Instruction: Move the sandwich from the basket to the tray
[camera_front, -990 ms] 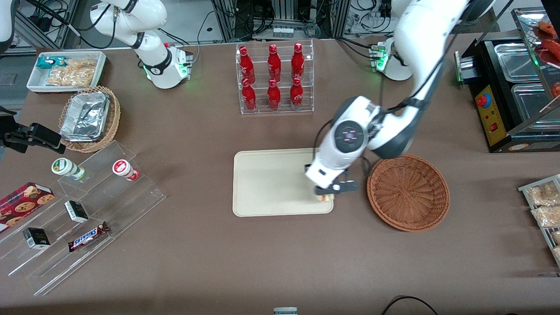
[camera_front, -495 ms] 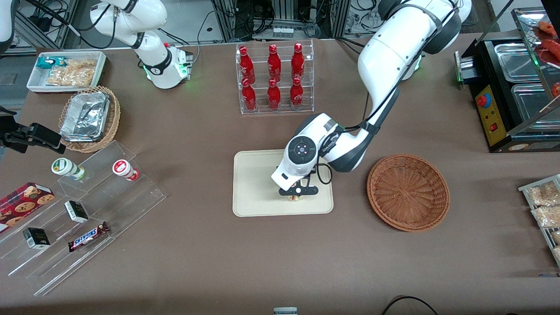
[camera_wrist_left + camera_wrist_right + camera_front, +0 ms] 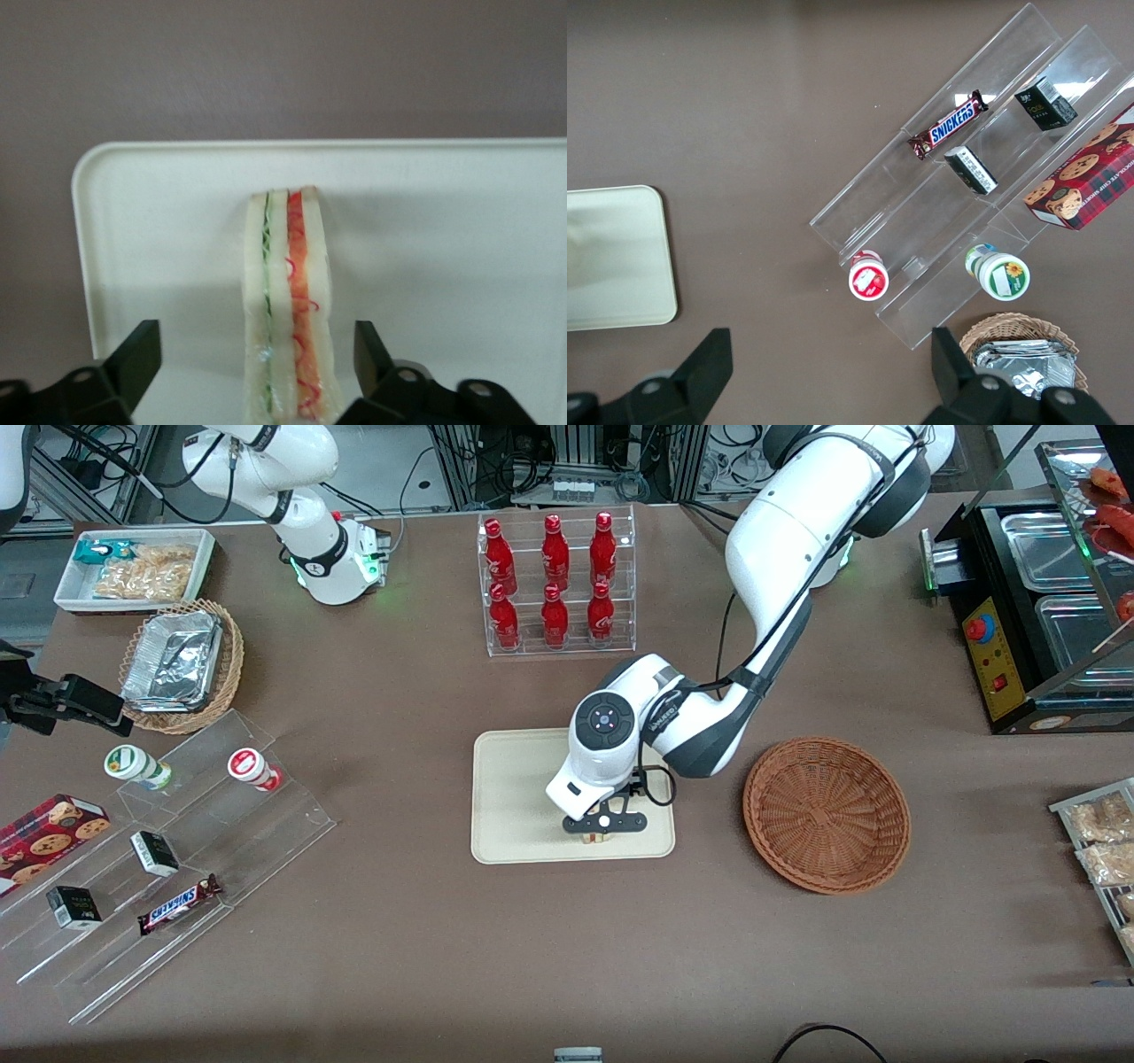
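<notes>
Sandwich [image 3: 291, 310] standing on its edge on the cream tray [image 3: 514, 797], near the tray's edge closest to the front camera and toward the basket's end. The left arm's gripper [image 3: 601, 831] sits directly over it, jaws spread wide, with clear gaps between each finger and the bread on both sides. The wrist view shows this: 2 dark fingers [image 3: 133, 359] flank the wedge without touching, and the green and red-orange filling stripes run along it. From the front, the arm's white wrist covers most of the sandwich.

The reddish-brown wicker basket [image 3: 826, 813] lies beside the tray, toward the working arm's end. A clear rack of 6 red bottles [image 3: 555, 583] stands farther from the front camera than the tray. Stepped acrylic shelves [image 3: 177, 850] holding a Snickers bar [image 3: 179, 904] sit toward the parked arm's end. Brown cloth [image 3: 399, 957] covers the table.
</notes>
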Robot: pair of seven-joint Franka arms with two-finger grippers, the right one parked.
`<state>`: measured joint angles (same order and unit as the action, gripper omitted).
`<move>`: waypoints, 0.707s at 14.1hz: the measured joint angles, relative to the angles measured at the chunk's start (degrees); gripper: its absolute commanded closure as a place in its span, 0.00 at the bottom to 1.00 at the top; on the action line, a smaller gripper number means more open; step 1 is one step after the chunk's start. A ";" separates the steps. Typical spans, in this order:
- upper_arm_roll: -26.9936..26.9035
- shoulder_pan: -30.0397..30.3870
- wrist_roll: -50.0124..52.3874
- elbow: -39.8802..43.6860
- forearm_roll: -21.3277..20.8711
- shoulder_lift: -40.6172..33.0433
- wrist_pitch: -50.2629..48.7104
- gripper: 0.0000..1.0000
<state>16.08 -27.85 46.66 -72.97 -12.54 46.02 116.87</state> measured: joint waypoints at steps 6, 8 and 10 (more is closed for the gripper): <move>-4.57 4.24 -0.81 -3.86 -0.09 -9.36 -4.34 0.00; -4.59 7.37 -2.85 -8.26 0.05 -13.77 -4.37 0.00; -4.64 10.62 -7.10 -12.25 1.50 -18.01 -4.41 0.00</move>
<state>11.44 -17.23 39.56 -85.22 -11.04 28.00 112.46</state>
